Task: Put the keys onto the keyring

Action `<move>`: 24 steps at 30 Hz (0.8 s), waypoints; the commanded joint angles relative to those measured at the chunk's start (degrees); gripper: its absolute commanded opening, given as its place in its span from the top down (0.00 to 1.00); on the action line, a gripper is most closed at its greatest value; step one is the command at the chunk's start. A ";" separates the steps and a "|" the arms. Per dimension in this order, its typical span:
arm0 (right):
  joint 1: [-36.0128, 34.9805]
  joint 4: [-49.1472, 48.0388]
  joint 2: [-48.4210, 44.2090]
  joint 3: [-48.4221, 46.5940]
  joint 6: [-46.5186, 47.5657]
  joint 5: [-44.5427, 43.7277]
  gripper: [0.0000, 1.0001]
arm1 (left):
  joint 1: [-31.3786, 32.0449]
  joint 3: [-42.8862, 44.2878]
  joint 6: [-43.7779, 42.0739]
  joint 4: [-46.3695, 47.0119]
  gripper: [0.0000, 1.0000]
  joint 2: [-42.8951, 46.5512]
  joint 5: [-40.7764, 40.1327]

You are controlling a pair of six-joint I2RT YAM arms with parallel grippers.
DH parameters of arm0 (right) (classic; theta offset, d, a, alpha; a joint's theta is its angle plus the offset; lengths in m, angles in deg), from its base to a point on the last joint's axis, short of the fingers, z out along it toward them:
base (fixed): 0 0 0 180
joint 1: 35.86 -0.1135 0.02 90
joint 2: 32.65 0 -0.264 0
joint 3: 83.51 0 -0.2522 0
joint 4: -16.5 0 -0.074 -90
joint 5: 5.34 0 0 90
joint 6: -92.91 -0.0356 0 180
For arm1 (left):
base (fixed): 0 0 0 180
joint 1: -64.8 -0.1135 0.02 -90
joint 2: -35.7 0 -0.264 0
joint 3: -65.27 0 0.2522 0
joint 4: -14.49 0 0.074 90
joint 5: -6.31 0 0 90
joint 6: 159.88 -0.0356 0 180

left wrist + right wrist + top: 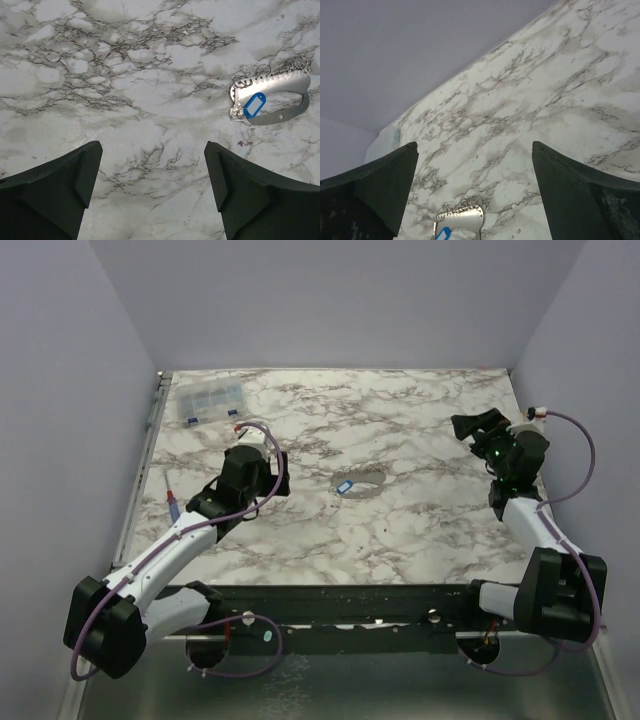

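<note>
The keyring (pixel 362 481) lies flat near the middle of the marble table, a pale silvery loop. In the left wrist view it (pixel 280 95) shows as a flat metal loop with several small wire rings along its upper edge. A blue tag with a white label (pixel 254 105) lies on it. It also shows at the bottom of the right wrist view (pixel 462 216). I cannot make out separate keys. My left gripper (pixel 264 462) (pixel 152 150) is open and empty, left of the keyring. My right gripper (pixel 466 426) (pixel 474 147) is open and empty, raised at the far right.
A clear plastic compartment box (pixel 208 400) stands at the back left corner. A thin red and blue tool (pixel 173 503) lies by the left edge. Lilac walls close the table on the left, back and right.
</note>
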 commanded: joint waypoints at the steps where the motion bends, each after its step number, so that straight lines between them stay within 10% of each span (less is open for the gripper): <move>1: -0.11 3.58 0.57 -0.15 3.46 1.68 0.00 | 0.31 0.10 -0.80 1.20 0.07 0.18 -1.62; 24: -19.95 21.90 21.03 -21.45 37.41 17.65 0.12 | 0.09 -0.03 -3.17 0.18 0.05 4.30 -7.94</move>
